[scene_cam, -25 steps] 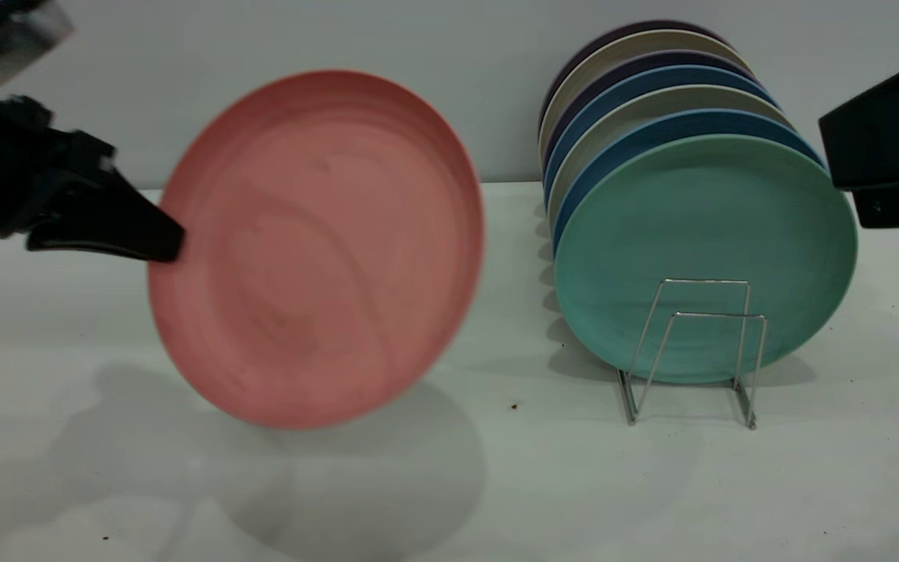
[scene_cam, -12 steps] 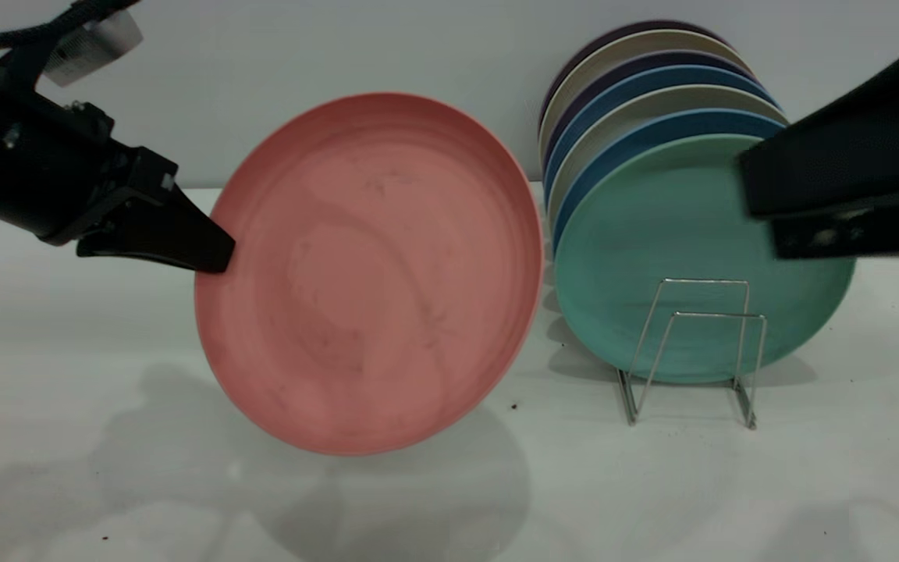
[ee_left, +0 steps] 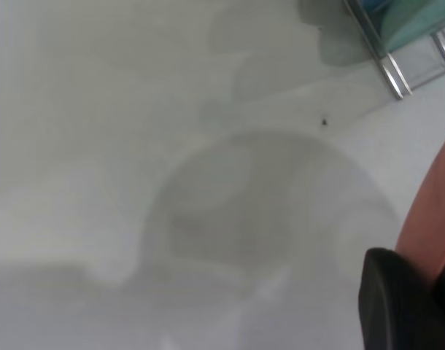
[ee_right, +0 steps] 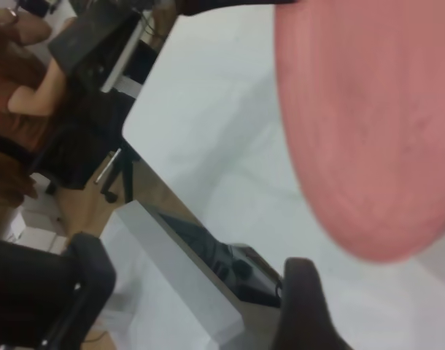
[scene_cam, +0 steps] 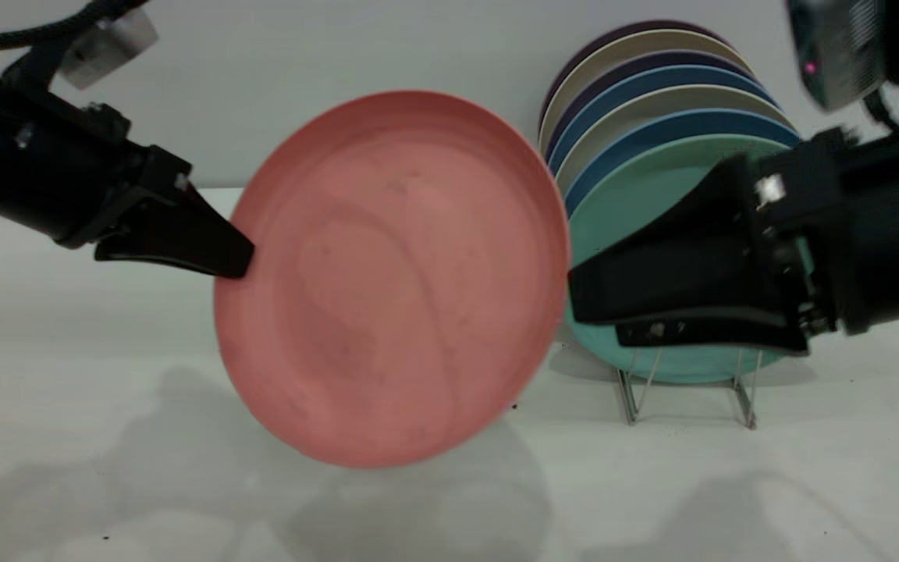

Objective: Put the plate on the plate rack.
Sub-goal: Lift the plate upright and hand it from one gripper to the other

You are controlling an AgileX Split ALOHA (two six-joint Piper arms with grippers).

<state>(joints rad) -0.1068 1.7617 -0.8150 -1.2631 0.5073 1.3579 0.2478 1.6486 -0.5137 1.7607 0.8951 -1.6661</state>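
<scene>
The salmon-pink plate [scene_cam: 395, 281] is held upright and tilted above the table, left of the rack. My left gripper [scene_cam: 235, 261] is shut on its left rim; the left wrist view shows one black finger [ee_left: 397, 306] against the pink rim [ee_left: 435, 211]. My right gripper [scene_cam: 586, 300] is open, and its fingertips are just at the plate's right rim, not around it. In the right wrist view one finger [ee_right: 299, 292] shows below the plate [ee_right: 368, 117]. The silver wire plate rack [scene_cam: 687, 390] stands at right, its front loops partly hidden behind my right gripper.
A teal-green plate [scene_cam: 629, 211] stands frontmost in the rack, with several blue, beige and dark plates [scene_cam: 652, 86] behind it. The rack's foot shows in the left wrist view [ee_left: 387, 62]. A wall runs behind the white table [scene_cam: 106, 437].
My left gripper has carried the pink plate to the right, toward the rack. My right gripper has come in from the right, across the teal plate, up to the pink plate's right rim.
</scene>
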